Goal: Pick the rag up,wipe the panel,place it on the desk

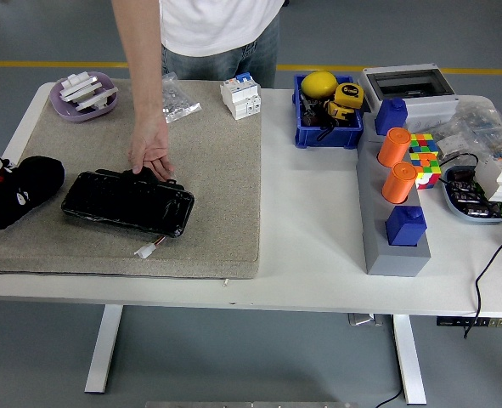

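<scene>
Black left hand (17, 191) holds what looks like a dark rag beside the panel (128, 201). A person's hand (150, 155) steadies the panel's far edge. Wipe flat, clear of those fingers.

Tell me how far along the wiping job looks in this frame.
Hard to tell how much is done. The robot's left hand sits at the mat's left edge with what may be the rag, beside the black panel. A person's hand steadies the panel's far edge.
</scene>
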{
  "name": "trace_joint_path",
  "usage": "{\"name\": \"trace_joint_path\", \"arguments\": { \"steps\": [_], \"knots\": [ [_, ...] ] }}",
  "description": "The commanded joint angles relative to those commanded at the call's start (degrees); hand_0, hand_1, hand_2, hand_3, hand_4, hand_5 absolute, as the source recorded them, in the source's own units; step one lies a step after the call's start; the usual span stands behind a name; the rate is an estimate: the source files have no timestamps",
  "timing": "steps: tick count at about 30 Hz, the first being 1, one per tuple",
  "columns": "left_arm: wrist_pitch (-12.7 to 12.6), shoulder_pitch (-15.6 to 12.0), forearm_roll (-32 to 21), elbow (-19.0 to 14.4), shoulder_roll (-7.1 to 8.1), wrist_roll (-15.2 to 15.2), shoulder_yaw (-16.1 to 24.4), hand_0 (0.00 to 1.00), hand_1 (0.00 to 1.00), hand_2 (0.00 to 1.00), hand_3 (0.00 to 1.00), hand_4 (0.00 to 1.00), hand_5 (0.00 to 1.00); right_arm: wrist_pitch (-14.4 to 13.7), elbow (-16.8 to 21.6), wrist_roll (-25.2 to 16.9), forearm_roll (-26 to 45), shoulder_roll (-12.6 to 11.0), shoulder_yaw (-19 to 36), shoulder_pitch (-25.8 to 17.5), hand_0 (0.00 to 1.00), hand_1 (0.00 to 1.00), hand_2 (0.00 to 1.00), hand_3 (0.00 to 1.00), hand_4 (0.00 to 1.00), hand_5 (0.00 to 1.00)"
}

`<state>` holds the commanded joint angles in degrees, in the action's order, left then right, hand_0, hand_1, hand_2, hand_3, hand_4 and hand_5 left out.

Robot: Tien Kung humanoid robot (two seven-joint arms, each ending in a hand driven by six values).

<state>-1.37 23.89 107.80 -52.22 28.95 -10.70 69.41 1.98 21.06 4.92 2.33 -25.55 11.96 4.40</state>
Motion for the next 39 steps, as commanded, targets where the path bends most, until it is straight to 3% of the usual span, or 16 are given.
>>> {"name": "trace_joint_path", "arguments": {
  "steps": [6, 11, 18, 39],
  "knots": [
    [0.38, -3.32, 3.35, -8.02, 0.10, -2.16, 5.92, 0.304, 0.218, 0.548, 0.431, 0.148, 0.002, 0.00, -0.04, 0.00, 0.08, -0.11, -0.16, -0.12, 0.724, 0.700, 0.697, 0.679, 0.998, 0.537],
    [0.78, -5.46, 4.02, -13.53, -0.37, -3.48, 6.21, 0.300, 0.214, 0.546, 0.433, 0.152, 0.002, 0.00, -0.04, -0.01, 0.06, -0.13, -0.31, -0.08, 0.725, 0.700, 0.698, 0.679, 0.998, 0.537],
    [0.96, -6.35, 4.06, -15.68, -1.77, -4.39, 4.45, 0.299, 0.217, 0.549, 0.443, 0.169, 0.002, 0.00, -0.07, -0.03, 0.12, -0.21, -0.44, -0.03, 0.725, 0.700, 0.698, 0.679, 0.998, 0.537],
    [1.57, -4.99, 3.45, -23.03, -2.89, -7.32, -7.70, 0.288, 0.217, 0.555, 0.452, 0.181, 0.002, 0.11, -0.30, 0.00, 0.45, -0.27, -0.33, -0.09, 0.726, 0.699, 0.698, 0.679, 0.998, 0.537]
  ]
}}
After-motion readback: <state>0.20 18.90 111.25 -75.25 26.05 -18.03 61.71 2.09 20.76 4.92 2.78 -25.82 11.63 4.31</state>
